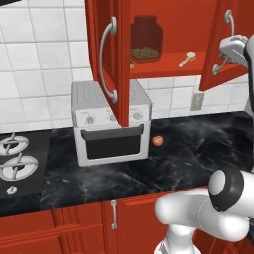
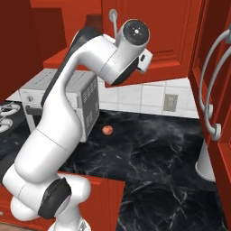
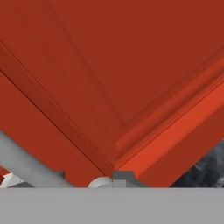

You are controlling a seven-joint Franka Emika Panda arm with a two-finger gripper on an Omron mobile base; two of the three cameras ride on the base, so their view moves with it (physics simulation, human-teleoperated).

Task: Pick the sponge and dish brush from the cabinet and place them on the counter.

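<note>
The red wall cabinet [image 1: 163, 67] hangs open above the black counter [image 1: 198, 149]. On its inner shelf lies the dish brush [image 1: 187, 58], pale with a round head. A sliver of yellow-green at the shelf's left end, just past the left door's edge, looks like the sponge [image 1: 132, 63]; the door hides most of it. My gripper [image 1: 229, 47] is up against the right door [image 1: 218, 30], beside its curved silver handle [image 1: 227, 22]. In the right base view the gripper [image 2: 145, 57] is at the door's handle. The hand view looks closely at the red door panel [image 3: 109, 65] and a handle bar [image 3: 22, 164]; how the jaws stand is hidden.
A dark jar [image 1: 145, 38] of brown bits stands on the shelf left of the brush. Below sit a silver toaster oven [image 1: 111, 124] and a small red fruit [image 1: 158, 141]. The stovetop [image 1: 20, 163] is at the left. The open left door [image 1: 106, 54] juts out over the oven.
</note>
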